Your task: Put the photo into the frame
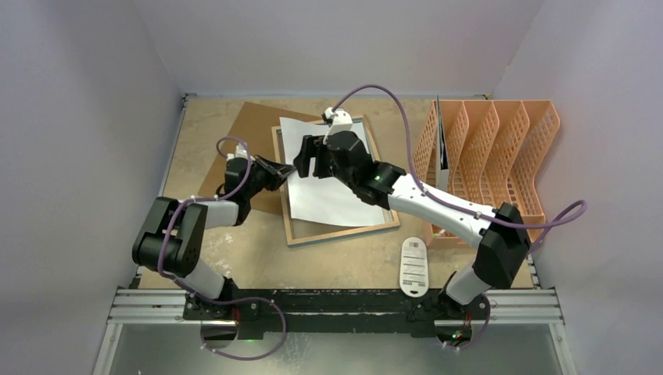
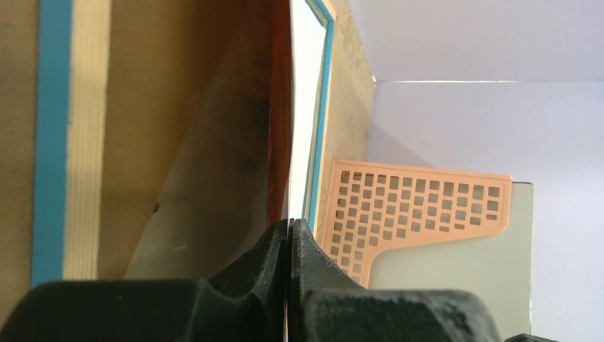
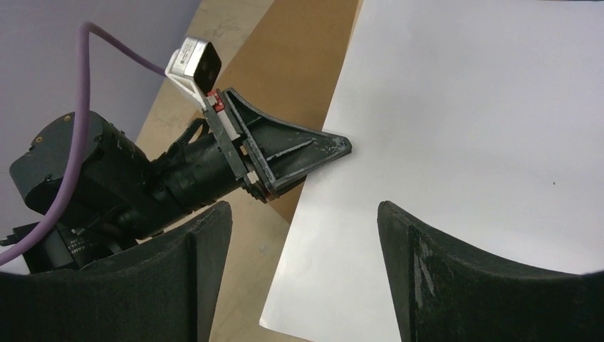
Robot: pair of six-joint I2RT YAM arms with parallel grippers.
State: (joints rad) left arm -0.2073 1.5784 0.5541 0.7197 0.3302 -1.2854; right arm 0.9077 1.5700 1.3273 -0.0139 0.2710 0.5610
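At the near edge of the desk (image 1: 234,250), about 5 o'clock from the work, lies a white remote-like device (image 1: 414,266), well apart from everything else.

Just beyond it, the frame (image 1: 344,232) lies flat with its wood back up, its long axis running near to far and leaning slightly toward 11 o'clock. The photo (image 1: 328,195) rests on top, white back up, and is not square to the rails. Its far edge seems to overhang the far rail.

The left claw (image 1: 283,170) is clenched on the photo's 9 o'clock long edge and lifts that side a little. The right claw (image 1: 306,160) hangs released, jaws wide, over the sheet just at 3 o'clock from the left one. The paper is directly beneath it.

As I judge it, the coming move depends on the sheet's long axis being off from the frame's. It needs turning and sliding toward 6 o'clock to drop inside, and the left arm has the hold.

The brown backing board (image 1: 242,133) sits at 10 o'clock, partly under the frame. The orange file rack (image 1: 500,148) stands at 3 o'clock.

The printed side faces down, and only a red-orange sliver shows in the left wrist view. The right arm hides the photo's far right corner. I cannot make out the glass, nor whether the right claw touches the paper.
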